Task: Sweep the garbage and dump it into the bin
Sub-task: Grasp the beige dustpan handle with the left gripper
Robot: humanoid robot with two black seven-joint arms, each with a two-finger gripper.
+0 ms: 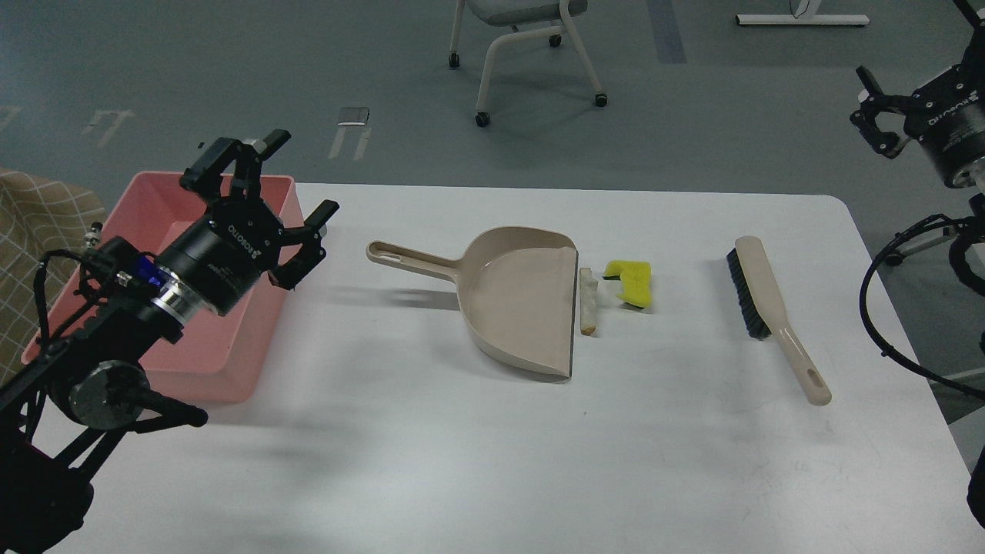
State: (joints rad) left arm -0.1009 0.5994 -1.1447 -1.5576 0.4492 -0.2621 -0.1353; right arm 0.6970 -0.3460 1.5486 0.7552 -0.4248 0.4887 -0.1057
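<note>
The garbage lies mid-table: a bright yellow sponge chunk (pixel 632 281) with a dark edge, and a pale bread-like slice (pixel 589 301) right against the open lip of the beige dustpan (pixel 523 296). The dustpan handle (pixel 408 259) points left toward the pink bin (pixel 231 377) at the table's left edge. My left gripper (pixel 296 181) is open and empty, hovering over the bin's far right corner, a short way left of the handle. My right gripper (pixel 912 46) is open and empty, raised off the table's far right corner.
A beige hand brush (pixel 769 308) with black bristles lies on the right side of the white table (pixel 462 446), handle toward me. A wheeled chair (pixel 531 46) stands on the floor beyond the table. A checked cloth (pixel 38 231) shows at the left edge.
</note>
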